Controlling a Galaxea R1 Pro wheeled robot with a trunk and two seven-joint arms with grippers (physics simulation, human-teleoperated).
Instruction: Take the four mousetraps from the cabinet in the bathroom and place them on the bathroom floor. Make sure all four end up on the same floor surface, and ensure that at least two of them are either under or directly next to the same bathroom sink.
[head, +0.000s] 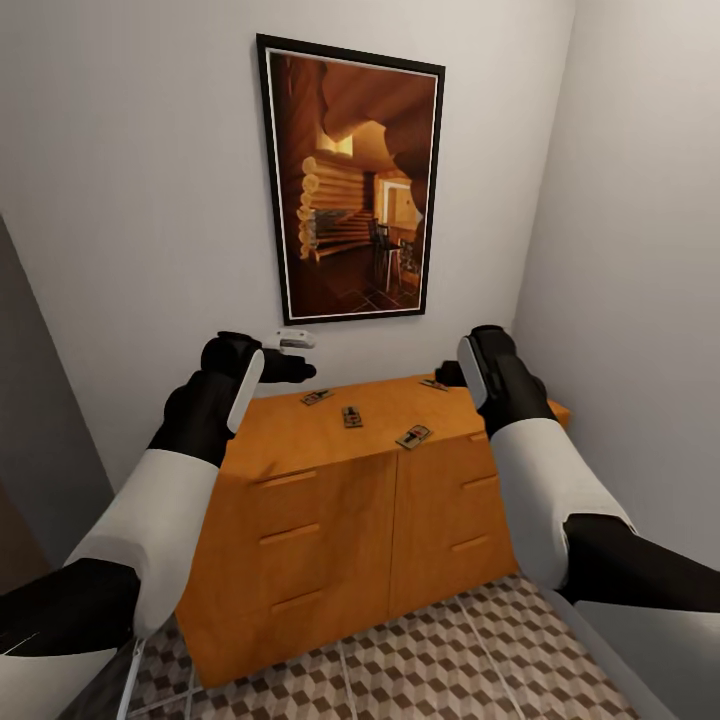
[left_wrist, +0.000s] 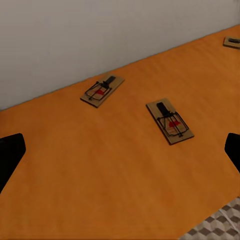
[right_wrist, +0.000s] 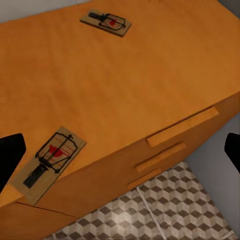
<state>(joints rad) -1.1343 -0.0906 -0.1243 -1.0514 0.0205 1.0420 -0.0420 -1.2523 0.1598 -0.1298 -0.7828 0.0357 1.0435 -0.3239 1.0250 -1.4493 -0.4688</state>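
While all four mousetraps (head: 352, 416) lie on the cabinet (head: 300, 440) just ahead of my left claw (left_wrist: 120, 150) and right claw (right_wrist: 120, 150), both spread and holding nothing, no trap has reached the floor (head: 450, 660).

No legible text, label, brand, number or sign appears on the cabinet (head: 330, 470), the mousetraps (head: 352, 416), the framed picture (head: 352, 185) or the walls.

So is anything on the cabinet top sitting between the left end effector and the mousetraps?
Nothing visible. The left end effector is open above bare cabinet top, with two mousetraps lying flat and unobstructed ahead, and a third farther off.
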